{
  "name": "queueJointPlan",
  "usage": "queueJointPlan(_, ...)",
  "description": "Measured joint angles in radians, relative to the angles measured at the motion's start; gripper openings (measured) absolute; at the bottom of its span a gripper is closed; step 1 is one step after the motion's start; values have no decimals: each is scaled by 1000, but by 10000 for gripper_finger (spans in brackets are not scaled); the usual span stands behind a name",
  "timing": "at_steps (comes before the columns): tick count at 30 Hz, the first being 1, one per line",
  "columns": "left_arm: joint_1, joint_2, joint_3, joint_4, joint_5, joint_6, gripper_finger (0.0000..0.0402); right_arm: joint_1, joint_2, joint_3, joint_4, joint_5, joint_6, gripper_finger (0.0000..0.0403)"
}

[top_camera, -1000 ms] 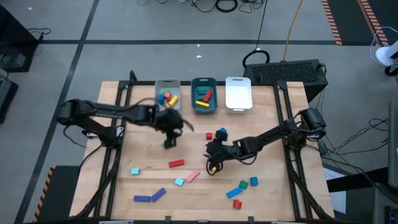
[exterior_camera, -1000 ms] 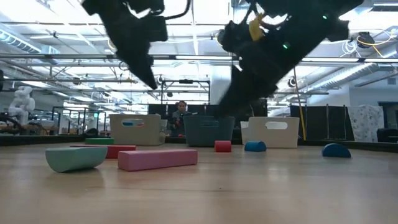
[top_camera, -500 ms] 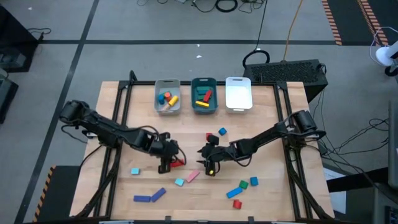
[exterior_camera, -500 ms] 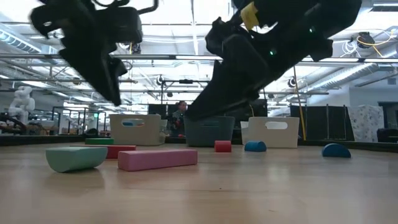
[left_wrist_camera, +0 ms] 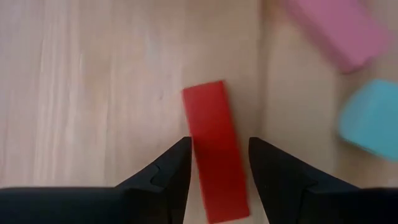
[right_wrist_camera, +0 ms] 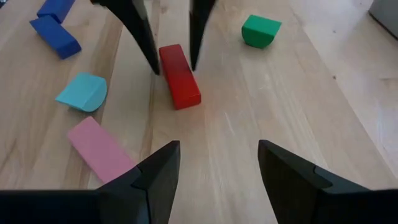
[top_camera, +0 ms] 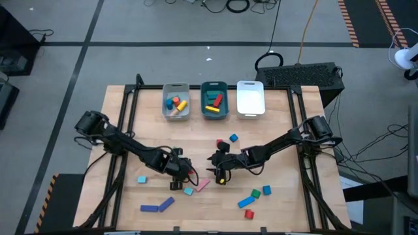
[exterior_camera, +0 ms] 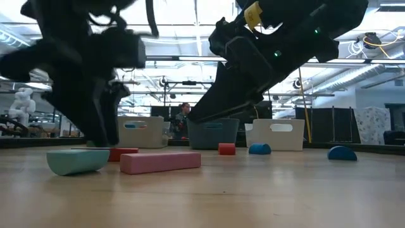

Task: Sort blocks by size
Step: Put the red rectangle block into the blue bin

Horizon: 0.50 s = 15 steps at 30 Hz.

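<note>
1. High view: the left gripper point(top_camera: 177, 177) hangs low over the middle of the wooden table point(top_camera: 281, 196), right above a long red wooden bar point(top_camera: 188, 171). The right gripper point(top_camera: 221, 171) waits nearby, so the left arm is nearer.
2. Low view: the left arm stands just above the red bar, behind a long pink wooden bar point(exterior_camera: 160, 161) and a rounded cyan wooden block point(exterior_camera: 77, 160). A grey tray point(exterior_camera: 138, 132), a teal tray point(exterior_camera: 212, 133) and a white tray point(exterior_camera: 278, 134) stand behind; a person sits far off in the hall.
3. Left wrist view: the jaws are spread, one on each side of the red bar. Its long axis runs lengthwise between them, so closing would pinch its narrow width.
4. Right wrist view: the right jaws are spread and empty, pointing at the red bar.
</note>
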Motion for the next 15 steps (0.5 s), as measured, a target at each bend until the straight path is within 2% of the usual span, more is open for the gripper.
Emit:
queueJointPlan(10,1,66,5,8,-36,-26,160,0,0,0,-3,3,1,201)
queueJointPlan(15,0,65,5,10,-50,-25,119,0,0,0,-29,3,81,201)
